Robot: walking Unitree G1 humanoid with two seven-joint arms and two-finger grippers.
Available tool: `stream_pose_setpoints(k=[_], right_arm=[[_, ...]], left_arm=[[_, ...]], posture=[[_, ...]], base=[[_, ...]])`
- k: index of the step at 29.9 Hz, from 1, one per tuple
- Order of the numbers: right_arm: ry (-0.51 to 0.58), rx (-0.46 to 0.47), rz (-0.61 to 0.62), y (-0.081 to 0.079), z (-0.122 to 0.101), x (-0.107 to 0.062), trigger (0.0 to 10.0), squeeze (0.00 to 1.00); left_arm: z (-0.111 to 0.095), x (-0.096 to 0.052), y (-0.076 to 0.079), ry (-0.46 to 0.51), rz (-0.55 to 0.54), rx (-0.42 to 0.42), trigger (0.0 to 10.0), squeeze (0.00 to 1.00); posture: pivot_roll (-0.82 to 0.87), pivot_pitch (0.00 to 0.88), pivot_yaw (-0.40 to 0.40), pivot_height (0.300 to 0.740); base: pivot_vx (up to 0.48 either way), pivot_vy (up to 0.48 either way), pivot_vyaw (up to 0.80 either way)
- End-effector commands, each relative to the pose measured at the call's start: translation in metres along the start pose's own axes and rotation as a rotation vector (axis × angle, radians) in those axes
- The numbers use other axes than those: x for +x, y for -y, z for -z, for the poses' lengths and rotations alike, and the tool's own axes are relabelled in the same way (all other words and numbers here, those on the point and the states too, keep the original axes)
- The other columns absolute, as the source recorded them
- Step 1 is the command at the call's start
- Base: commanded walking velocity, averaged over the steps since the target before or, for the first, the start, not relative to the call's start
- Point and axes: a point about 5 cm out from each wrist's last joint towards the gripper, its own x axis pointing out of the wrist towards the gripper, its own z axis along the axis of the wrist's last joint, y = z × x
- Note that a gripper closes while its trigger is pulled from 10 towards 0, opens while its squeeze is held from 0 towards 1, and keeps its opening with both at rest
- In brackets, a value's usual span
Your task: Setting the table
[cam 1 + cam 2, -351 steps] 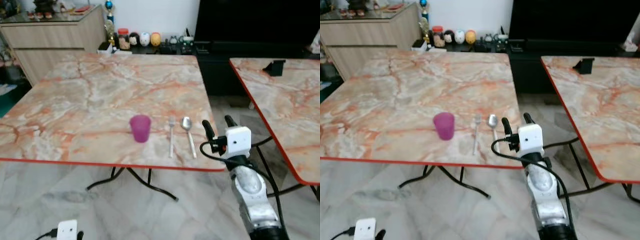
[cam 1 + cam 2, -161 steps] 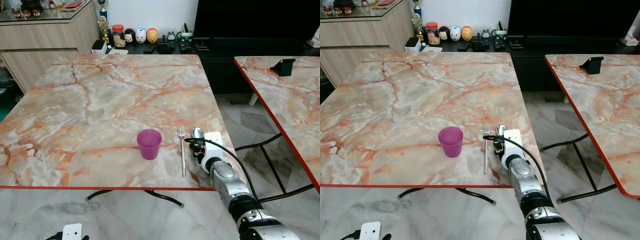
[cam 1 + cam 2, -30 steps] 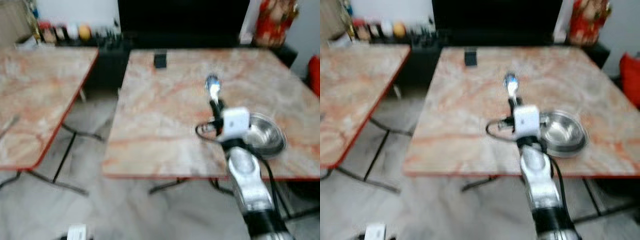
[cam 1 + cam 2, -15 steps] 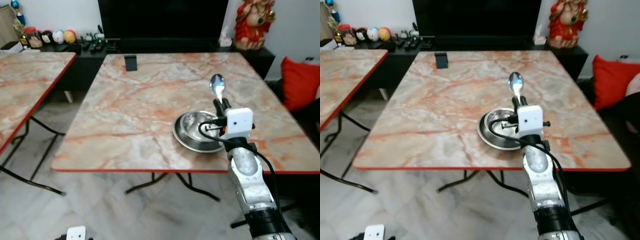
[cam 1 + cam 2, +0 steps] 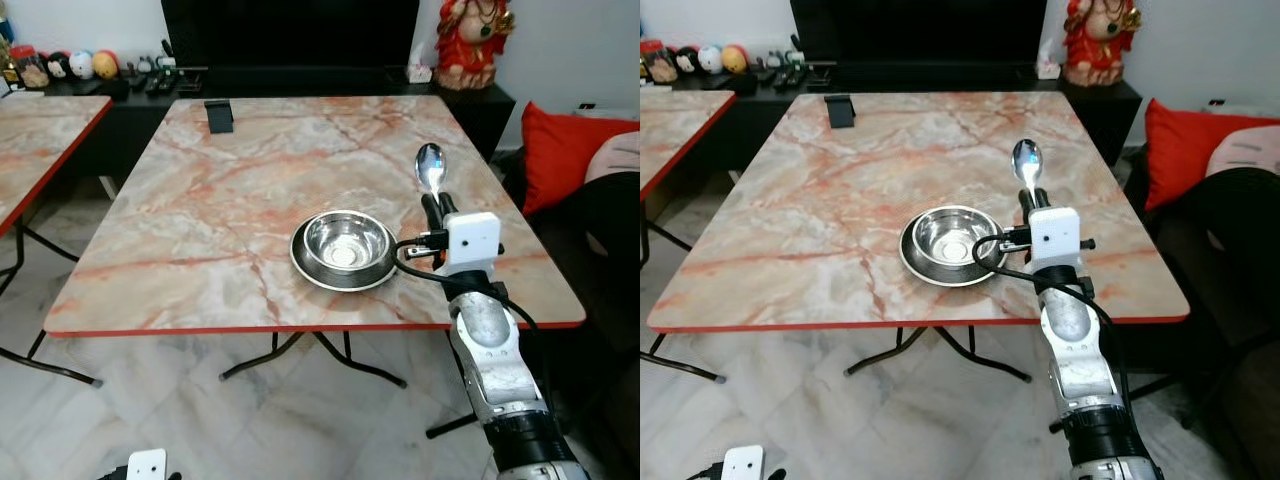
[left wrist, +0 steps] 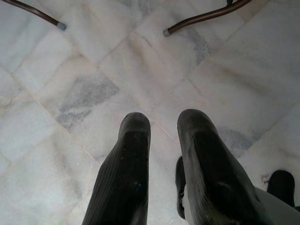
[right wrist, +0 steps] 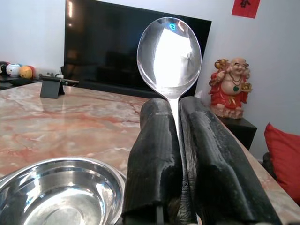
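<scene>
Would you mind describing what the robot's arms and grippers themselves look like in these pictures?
The right arm is silver metal with a black cuff lower down. A white boxy camera housing sits at its wrist, with a black cable looping beside it. The right gripper has two long, rounded black fingers with worn, scuffed surfaces. The left gripper has matching black fingers, ribbed on the inner face.

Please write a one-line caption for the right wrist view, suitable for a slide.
Right end effector holds a spoon upright beside a steel bowl on the marble table.

Right claw (image 5: 436, 204) raised, fingers clamped; left claw (image 6: 161, 126) hangs, fingers apart
</scene>
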Motion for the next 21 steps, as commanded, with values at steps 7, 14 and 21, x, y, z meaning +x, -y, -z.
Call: stream_pose_setpoints(k=[7,14,21], right_arm=[[-0.114,0.009,0.117,0.022,0.012,0.005,10.0,0.0],[-0.195,0.054,0.189,0.034,0.022,0.005,10.0,0.0],[-0.185,0.059,0.169,0.03,0.02,0.006,10.0,0.0]], left_arm=[[0.005,-0.001,-0.002,-0.029,0.002,-0.002,10.0,0.0],[0.005,-0.001,-0.002,-0.03,-0.002,0.001,10.0,0.0],[0.007,-0.002,-0.003,-0.038,-0.004,0.002,10.0,0.0]], posture=[[0.02,0.0,0.007,0.74],[0.02,0.0,0.008,0.74],[0.02,0.0,0.008,0.74]], base=[[0.0,0.0,0.0],[0.0,0.0,0.0],[0.0,0.0,0.0]])
